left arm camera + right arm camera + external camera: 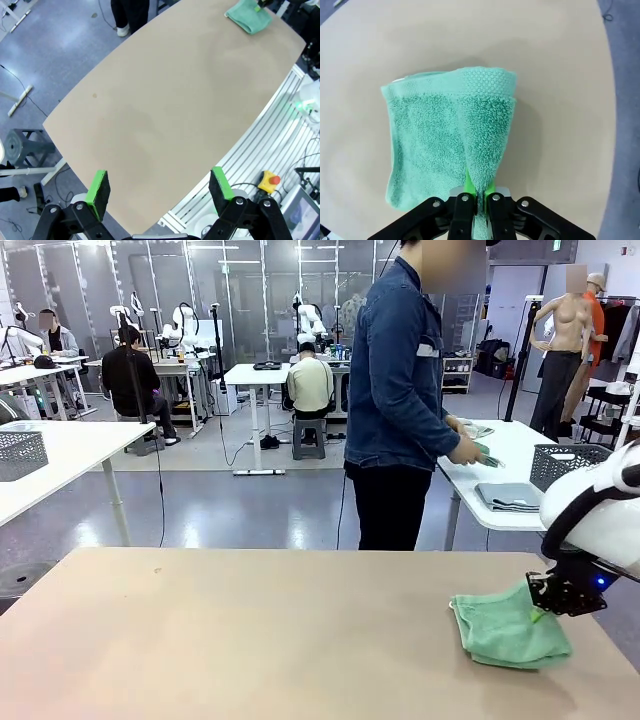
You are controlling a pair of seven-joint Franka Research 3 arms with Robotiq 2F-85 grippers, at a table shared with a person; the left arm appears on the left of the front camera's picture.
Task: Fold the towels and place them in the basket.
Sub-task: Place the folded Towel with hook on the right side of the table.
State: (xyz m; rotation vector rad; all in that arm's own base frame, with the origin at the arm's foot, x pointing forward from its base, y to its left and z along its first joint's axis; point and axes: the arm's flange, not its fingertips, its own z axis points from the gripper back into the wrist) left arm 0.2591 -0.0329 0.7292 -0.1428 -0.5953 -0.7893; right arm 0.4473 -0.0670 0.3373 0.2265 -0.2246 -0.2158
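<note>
Right gripper pinches a raised ridge of the green towel, its jaws nearly closed on the terry. This towel lies folded on the table, at its near right part, close to the edge. Left gripper hangs high over the table's left side, jaws wide apart, holding nothing. Beyond the far edge a person stands turned toward a white side table, where a grey towel lies folded just beside the basket.
</note>
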